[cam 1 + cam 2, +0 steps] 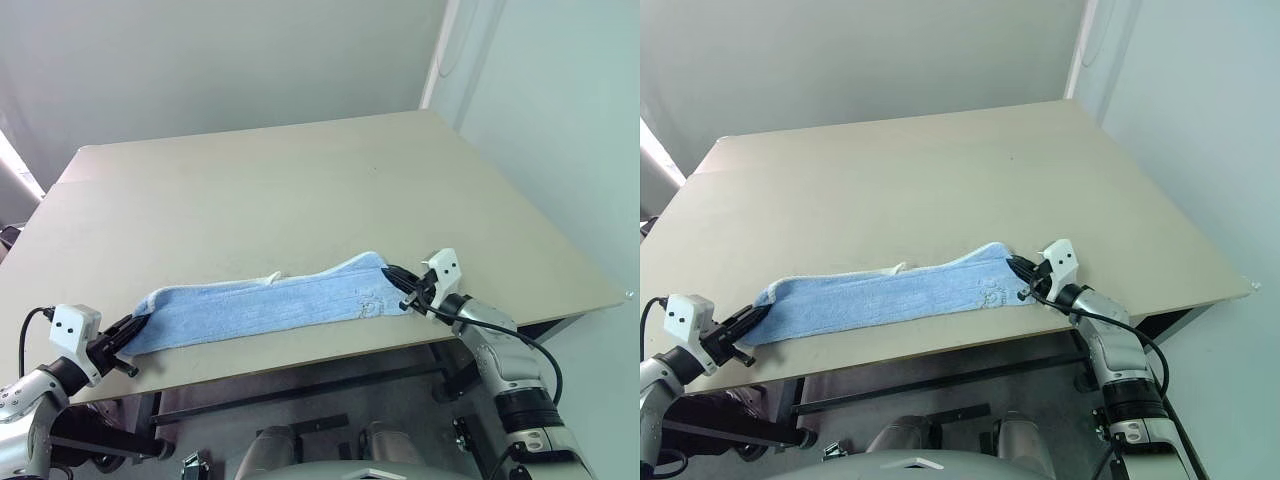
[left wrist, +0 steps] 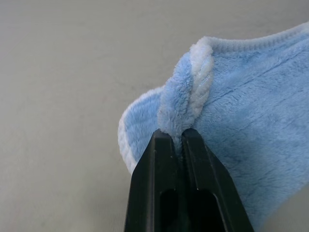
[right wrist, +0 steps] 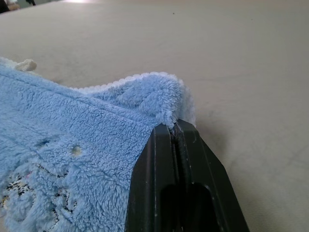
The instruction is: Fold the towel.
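The small light-blue terry towel [image 1: 270,308] with white stitched edging lies as a long, narrow folded strip near the front edge of the beige flat surface [image 1: 300,190]. The left gripper [image 1: 138,325] has its black fingers [image 2: 164,188] clamped on the strip's left end, and the right gripper [image 1: 400,282] has its fingers [image 3: 193,179] pinched on the right end's corner. A small white tag loop [image 1: 272,277] pokes out at the strip's far edge.

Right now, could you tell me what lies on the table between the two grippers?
The towel spans the whole stretch, folded into a long band, from the left gripper to the right gripper. The head views show this.
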`<state>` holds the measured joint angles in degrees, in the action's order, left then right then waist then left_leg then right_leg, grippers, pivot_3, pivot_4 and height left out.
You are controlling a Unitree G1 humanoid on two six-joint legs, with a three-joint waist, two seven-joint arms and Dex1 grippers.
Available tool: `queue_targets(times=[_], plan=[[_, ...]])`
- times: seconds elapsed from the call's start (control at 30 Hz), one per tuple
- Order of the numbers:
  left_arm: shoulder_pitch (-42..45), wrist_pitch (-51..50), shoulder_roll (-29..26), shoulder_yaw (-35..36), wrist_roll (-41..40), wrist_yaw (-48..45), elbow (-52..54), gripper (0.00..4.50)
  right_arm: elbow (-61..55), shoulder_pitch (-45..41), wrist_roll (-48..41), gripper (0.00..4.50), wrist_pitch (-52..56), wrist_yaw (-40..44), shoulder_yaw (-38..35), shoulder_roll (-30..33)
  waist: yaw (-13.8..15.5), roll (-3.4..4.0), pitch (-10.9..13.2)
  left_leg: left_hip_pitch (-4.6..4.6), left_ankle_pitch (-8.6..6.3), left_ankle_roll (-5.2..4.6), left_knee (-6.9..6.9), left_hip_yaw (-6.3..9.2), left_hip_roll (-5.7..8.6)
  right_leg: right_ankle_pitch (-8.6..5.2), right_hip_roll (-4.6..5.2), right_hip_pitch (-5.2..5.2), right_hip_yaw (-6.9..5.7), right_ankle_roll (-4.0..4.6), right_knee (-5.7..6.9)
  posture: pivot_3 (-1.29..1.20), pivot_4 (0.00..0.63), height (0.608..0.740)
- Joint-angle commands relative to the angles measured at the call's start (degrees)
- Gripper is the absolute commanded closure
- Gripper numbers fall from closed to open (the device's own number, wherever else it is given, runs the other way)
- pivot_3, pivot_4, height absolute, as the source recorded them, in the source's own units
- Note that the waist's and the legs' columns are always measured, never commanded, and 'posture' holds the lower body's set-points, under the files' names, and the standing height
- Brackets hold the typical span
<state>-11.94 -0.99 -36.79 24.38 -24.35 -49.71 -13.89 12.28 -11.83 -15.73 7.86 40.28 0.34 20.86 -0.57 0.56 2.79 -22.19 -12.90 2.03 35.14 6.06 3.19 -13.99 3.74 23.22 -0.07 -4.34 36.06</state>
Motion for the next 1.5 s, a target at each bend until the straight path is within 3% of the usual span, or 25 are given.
queue_targets(times=[0.03, 0.13, 0.33, 0.43, 0.47, 0.67, 0.83, 0.97, 1.1, 1.27, 1.5], plan=[[1.78, -1.23, -0.51, 2.48, -1.11, 1.63, -1.57, 3.92, -0.18, -1.62, 1.01, 4.29, 1.95, -1.51, -0.39, 0.37, -0.02, -0.02, 0.0, 0.06, 0.0, 0.0, 0.04, 0.0, 0.0, -0.04, 0.0, -0.07, -0.01, -0.07, 0.0, 0.0, 0.0, 0.74], [3.12, -1.0, -0.49, 3.35, -1.45, 2.22, -2.73, 3.04, -0.03, -2.54, 1.17, 3.54, 2.91, -1.72, -0.27, 0.12, -0.11, -0.03, -0.01, 0.15, -0.06, 0.11, 0.12, -0.01, 0.0, -0.1, 0.03, -0.16, 0.0, -0.19, 0.0, 0.0, 0.0, 0.74], [4.92, -1.06, -0.56, 4.13, -0.2, 5.93, -3.17, 0.83, 1.1, -4.32, -0.07, 1.29, 1.94, -2.36, -1.4, -1.57, -0.16, -0.03, -0.01, 0.22, -0.02, 0.04, 0.06, 0.04, -0.05, -0.07, -0.01, -0.14, 0.01, -0.14, 0.06, 0.0, 0.0, 0.74], [6.43, -1.86, -0.42, 5.99, -0.82, 10.03, -3.5, 0.82, 1.55, -5.57, -1.14, 0.16, 2.26, -3.27, -3.35, -1.81, -0.09, -0.04, -0.01, 0.2, -0.01, 0.01, 0.01, 0.03, -0.04, 0.01, -0.06, -0.11, 0.01, -0.01, 0.05, 0.0, 0.0, 0.74], [6.93, -3.84, -0.76, 6.51, -1.54, 11.02, -3.5, 0.82, 1.43, -5.87, -1.8, 0.03, 2.76, -3.22, -4.21, -1.67, -0.09, -0.04, -0.01, 0.18, 0.0, 0.01, 0.02, 0.03, -0.04, 0.03, -0.07, -0.1, 0.02, 0.01, 0.05, 0.0, 0.0, 0.74], [8.2, -12.37, -1.25, 11.67, -9.27, 11.22, 0.93, 0.82, -1.92, -6.31, -7.83, 0.03, 13.33, -2.03, -7.8, 0.4, -0.08, -0.09, -0.01, 0.25, 0.0, 0.0, 0.07, 0.02, -0.02, -0.03, -0.06, -0.19, 0.03, -0.1, 0.05, 0.0, 0.0, 0.74], [2.89, -16.21, -1.99, 9.34, -13.34, 3.89, 15.96, 0.82, -6.19, -8.92, -18.61, 0.03, 32.08, -6.51, -15.3, 2.33, -0.2, -0.08, 0.0, 0.19, -0.01, 0.01, 0.06, 0.0, -0.04, -0.02, 0.03, -0.14, 0.07, -0.05, 0.04, 0.0, 0.0, 0.74], [-1.32, -16.44, -2.84, 5.5, -11.54, 0.81, 26.16, 0.82, -5.27, -11.01, -23.42, 0.03, 45.53, -9.83, -19.45, 5.69, -0.15, -0.05, 0.01, 0.13, -0.06, 0.09, 0.04, -0.01, -0.04, -0.03, 0.06, -0.08, 0.15, -0.05, 0.0, 0.0, 0.0, 0.74], [-4.21, -14.6, -4.41, 0.96, -7.5, -2.38, 28.74, 0.82, -3.15, -12.0, -28.45, 0.03, 56.97, 3.61, -14.2, 13.55, -0.16, 0.2, 0.16, 0.06, -0.02, 0.0, -0.01, -0.18, -0.05, -0.05, 0.05, 0.0, 0.12, -0.04, -0.07, 0.0, 0.0, 0.74], [-3.48, -12.33, -4.25, -2.39, -3.61, -3.29, 26.44, 0.82, -0.25, -13.61, -30.97, 0.03, 67.96, 13.63, -7.71, 20.99, -0.32, 0.12, 0.22, 0.08, -0.02, -0.04, 0.05, -0.38, -0.12, -0.09, -0.02, 0.0, 0.12, -0.11, -0.06, 0.0, 0.0, 0.74], [-2.49, -10.85, -1.75, -6.77, -0.73, -2.5, 25.81, 0.82, 6.92, -17.11, -30.95, 0.03, 75.83, 18.77, -3.1, 21.4, -0.27, -0.12, 0.29, 0.11, -0.06, -0.09, 0.13, -0.86, -0.16, -0.08, 0.06, 0.01, 0.13, -0.16, -0.06, 0.0, 0.0, 0.74]])
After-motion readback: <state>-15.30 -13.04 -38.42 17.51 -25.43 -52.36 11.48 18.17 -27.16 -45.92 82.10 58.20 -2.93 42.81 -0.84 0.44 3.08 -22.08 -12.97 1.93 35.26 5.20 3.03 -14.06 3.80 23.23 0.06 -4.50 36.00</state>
